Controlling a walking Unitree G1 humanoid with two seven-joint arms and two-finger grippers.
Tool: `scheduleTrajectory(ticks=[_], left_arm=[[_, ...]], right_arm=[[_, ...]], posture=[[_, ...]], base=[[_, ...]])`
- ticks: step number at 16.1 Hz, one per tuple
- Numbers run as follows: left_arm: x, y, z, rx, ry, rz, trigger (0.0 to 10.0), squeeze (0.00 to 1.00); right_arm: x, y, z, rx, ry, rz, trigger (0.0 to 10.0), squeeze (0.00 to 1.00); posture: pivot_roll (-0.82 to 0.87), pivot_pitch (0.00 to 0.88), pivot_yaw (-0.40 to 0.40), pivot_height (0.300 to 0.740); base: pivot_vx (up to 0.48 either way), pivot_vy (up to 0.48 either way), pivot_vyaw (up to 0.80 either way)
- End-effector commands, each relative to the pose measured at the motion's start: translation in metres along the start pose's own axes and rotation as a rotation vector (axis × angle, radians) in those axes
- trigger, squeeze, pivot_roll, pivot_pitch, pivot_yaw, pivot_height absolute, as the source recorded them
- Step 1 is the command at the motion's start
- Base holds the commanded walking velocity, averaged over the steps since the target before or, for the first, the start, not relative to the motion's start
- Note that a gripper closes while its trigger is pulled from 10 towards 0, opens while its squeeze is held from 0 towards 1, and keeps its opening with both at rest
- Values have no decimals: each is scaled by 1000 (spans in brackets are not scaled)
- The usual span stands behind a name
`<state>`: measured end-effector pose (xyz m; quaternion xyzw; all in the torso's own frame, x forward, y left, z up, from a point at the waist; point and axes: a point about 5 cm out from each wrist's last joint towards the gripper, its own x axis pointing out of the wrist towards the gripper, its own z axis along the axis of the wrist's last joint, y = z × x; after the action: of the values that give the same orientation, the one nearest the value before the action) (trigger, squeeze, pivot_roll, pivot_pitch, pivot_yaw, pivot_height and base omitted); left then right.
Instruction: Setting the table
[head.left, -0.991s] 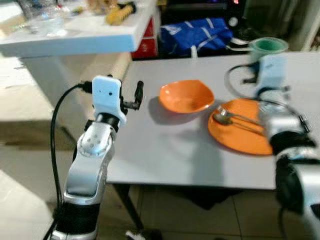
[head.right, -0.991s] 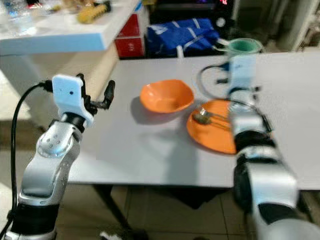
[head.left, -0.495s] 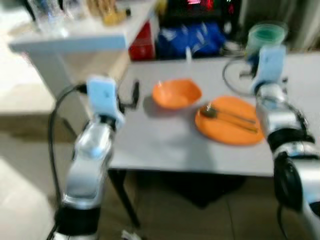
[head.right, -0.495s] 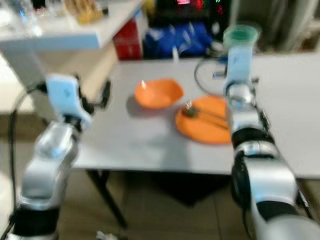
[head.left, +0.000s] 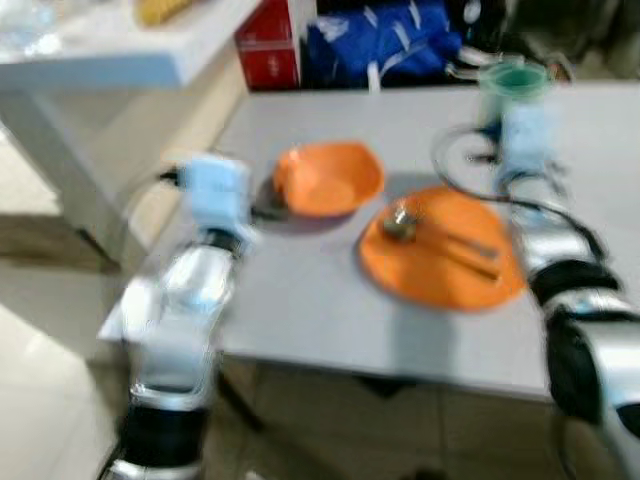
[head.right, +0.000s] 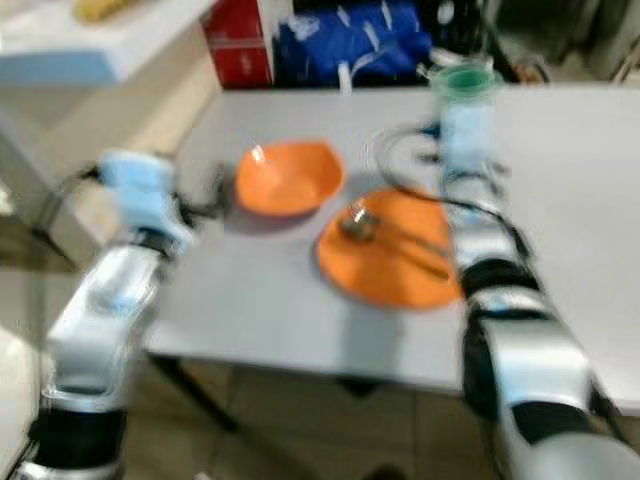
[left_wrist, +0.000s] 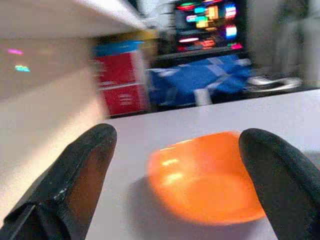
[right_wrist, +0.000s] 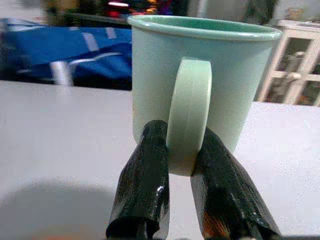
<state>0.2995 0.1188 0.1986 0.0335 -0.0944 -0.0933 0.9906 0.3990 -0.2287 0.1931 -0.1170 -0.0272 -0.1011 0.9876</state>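
Right hand (right_wrist: 182, 200) clamps the upright green mug's (right_wrist: 200, 75) handle, rim up.

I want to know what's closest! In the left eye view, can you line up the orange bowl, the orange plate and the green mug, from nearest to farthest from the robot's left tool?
1. Orange bowl, just beyond the left tool.
2. Orange plate, farther toward the robot's right, holding a spoon.
3. Green mug, at the far right, pinched by its handle in the right tool.

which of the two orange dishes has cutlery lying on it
The flat orange plate, nearer the right arm, carries a metal spoon and another utensil. The deeper orange bowl beside it, in front of the open left gripper, holds none.
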Motion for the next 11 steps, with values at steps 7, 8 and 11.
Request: scheduleTrajectory(ticks=[7,8,11], left_arm=[[0,3,2,20,-12,-20,10000,0],[0,3,2,20,-10,-20,10000,0],[0,5,1,10,-5,-14,10000,0]], right_arm=[[1,17,13,16,-66,45,10000,0],[1,19,11,15,-56,50,10000,0],[-1,25,1,33,10,66,10000,0]], posture=[[-143,0,134,740],[-142,0,135,740],[-130,0,135,740]], base=[[207,-177,0],[0,0,0],[0,0,0]])
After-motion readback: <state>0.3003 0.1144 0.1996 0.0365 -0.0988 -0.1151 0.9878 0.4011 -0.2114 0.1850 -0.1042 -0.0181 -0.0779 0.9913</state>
